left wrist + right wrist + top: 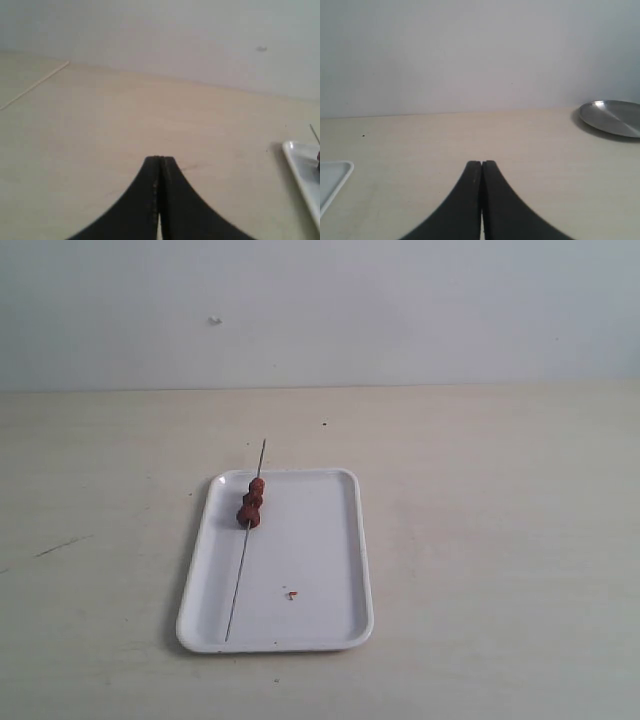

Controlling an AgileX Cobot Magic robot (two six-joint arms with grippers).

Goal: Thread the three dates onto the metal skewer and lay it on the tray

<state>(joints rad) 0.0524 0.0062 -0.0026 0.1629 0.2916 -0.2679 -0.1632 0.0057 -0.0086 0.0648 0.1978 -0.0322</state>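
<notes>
Three dark red-brown dates (252, 502) sit threaded in a row on the thin metal skewer (238, 582). The skewer lies lengthwise on the white tray (320, 540), near the tray's left side, with its far tip poking past the far rim. In the left wrist view the tray's corner (302, 167) and the skewer tip (314, 134) show at the edge. The left gripper (160, 159) is shut with nothing in it, away from the tray. The right gripper (482, 163) is shut and empty too; a tray corner (332, 182) shows beside it. Neither gripper appears in the exterior view.
A tiny reddish crumb (291, 594) lies on the tray near its front. A round metal plate (612, 117) rests on the table in the right wrist view. The pale table meets a plain wall (320, 310) at the back.
</notes>
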